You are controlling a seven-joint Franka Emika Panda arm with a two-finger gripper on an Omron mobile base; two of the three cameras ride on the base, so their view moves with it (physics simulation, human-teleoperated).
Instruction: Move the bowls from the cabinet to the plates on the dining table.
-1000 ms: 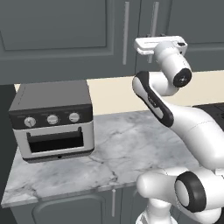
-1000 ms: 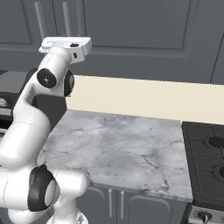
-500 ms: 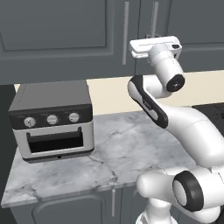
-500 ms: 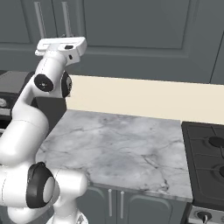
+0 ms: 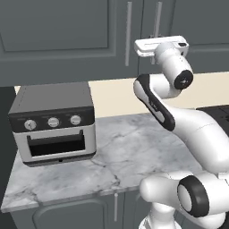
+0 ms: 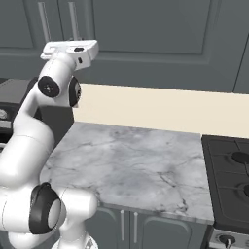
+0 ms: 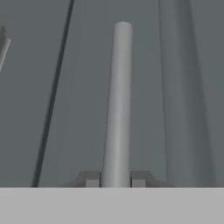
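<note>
In the left base view the arm rises from the lower right and reaches up and away to the cabinet (image 5: 67, 36), whose dark grey doors are shut and fill the far wall. The white hand is level with the doors, and the gripper (image 5: 156, 50) sits at the lower end of the right-hand handle (image 5: 157, 19); the hand's body hides the fingers, so the grip cannot be read here. A second handle (image 5: 129, 33) hangs just left of it. On the marble counter (image 5: 112, 156) below, a toaster oven (image 5: 53, 121) stands at the left. The doors hide the cabinet's inside, so its contents cannot be told.

In the right base view the arm climbs from the lower left and the hand meets the cabinet (image 6: 155, 29) at the same handle (image 6: 73, 20), of which the upper part rises clear above the hand; the gripper (image 6: 68, 44) is again masked by the white housing. A stove (image 6: 228, 185) is cut off by the right edge, and the toaster oven is mostly hidden behind the arm at the left.

In the hand view the silver handle (image 7: 118, 105) runs up the middle, its lower end passing between the two fingertips (image 7: 89, 179), which press against it on either side: the jaws are clamped on the handle. The door seam runs as a dark line to the left.
</note>
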